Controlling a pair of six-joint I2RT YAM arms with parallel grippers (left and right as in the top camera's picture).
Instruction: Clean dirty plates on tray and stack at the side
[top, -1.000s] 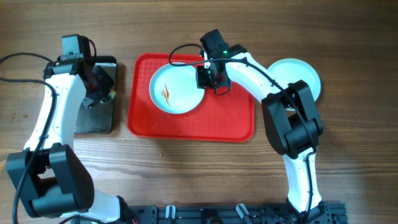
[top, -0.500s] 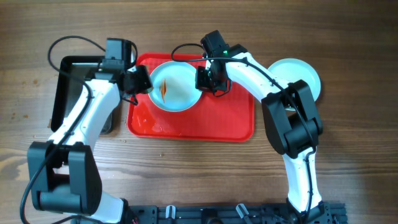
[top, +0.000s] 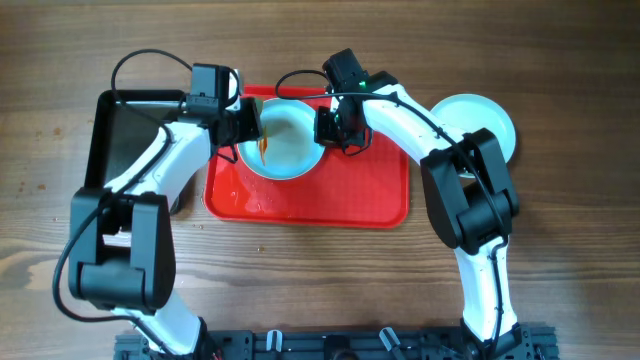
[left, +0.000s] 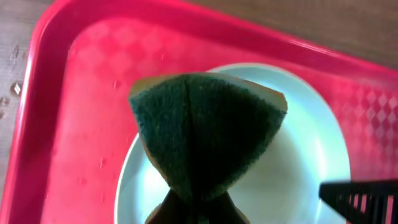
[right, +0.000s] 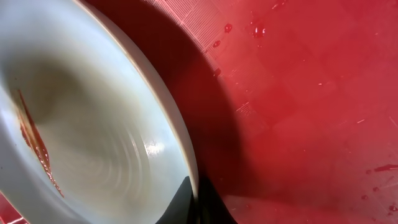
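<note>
Just one streaked plate (top: 288, 152) (under a sponge (left: 205, 134)) occupies the red tray (top: 345, 195).

A glossy black rectangular tray (top: 122, 135) lies flat on the brown wooden table (top: 560, 270), at about 9 o'clock in the overhead view. The left wrist view shows a folded sponge (left: 205, 137): dark green scouring face, with yellowish edges toward 12 o'clock.

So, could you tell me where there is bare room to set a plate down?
On the tray, the right half and front strip are bare. Bare table lies in front of it, between the arms. Crowded: the tray's back left, where left gripper with sponge and right gripper meet at the plate.
</note>
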